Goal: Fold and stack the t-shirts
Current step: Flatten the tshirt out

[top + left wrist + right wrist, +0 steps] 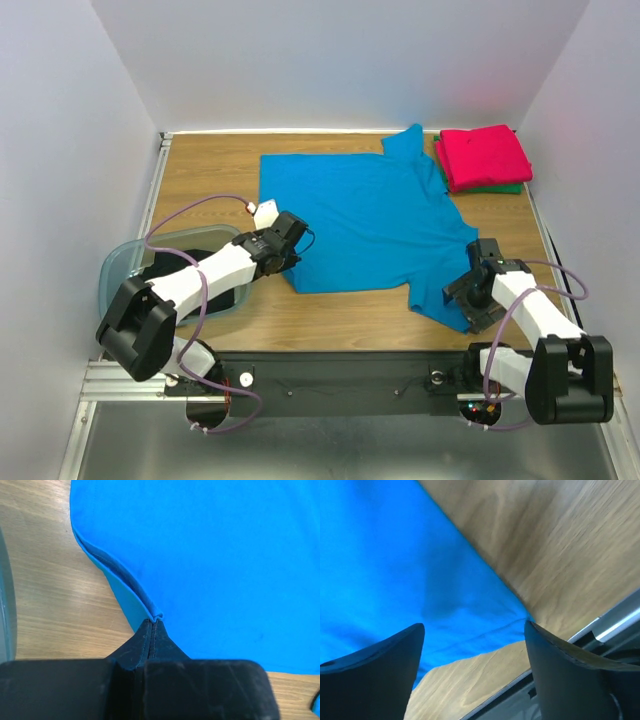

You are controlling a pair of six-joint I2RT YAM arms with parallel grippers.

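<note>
The blue shirt [360,215] lies spread flat across the middle of the table [210,170], with one sleeve reaching toward the far right and the other toward the near right.

At its near left corner the left pincer [152,624] is closed on the hem. In the left wrist view only a thin lip of cloth sits between the tips. My worry is that this bite is shallow. A quick pull could slide the hem out, or lift just one layer.

The right pincer [475,630] hangs open over the near right sleeve. Blue cloth lies under one finger and bare wood under the other, close to the table's near edge. If I close here I may catch only the sleeve's edge, or scrape the wood and miss. If one side holds and the other slips, the fold will come out twisted.

On the far right the red-pink shirt [482,155] sits folded on the green shirt [505,188], and the blue shirt's far sleeve comes very near them. Carrying the near edge too far could push that pile askew.

On the near left the black shirt [225,298] waits in the bin [120,265], right beside the left arm, which a wide swing might knock.
</note>
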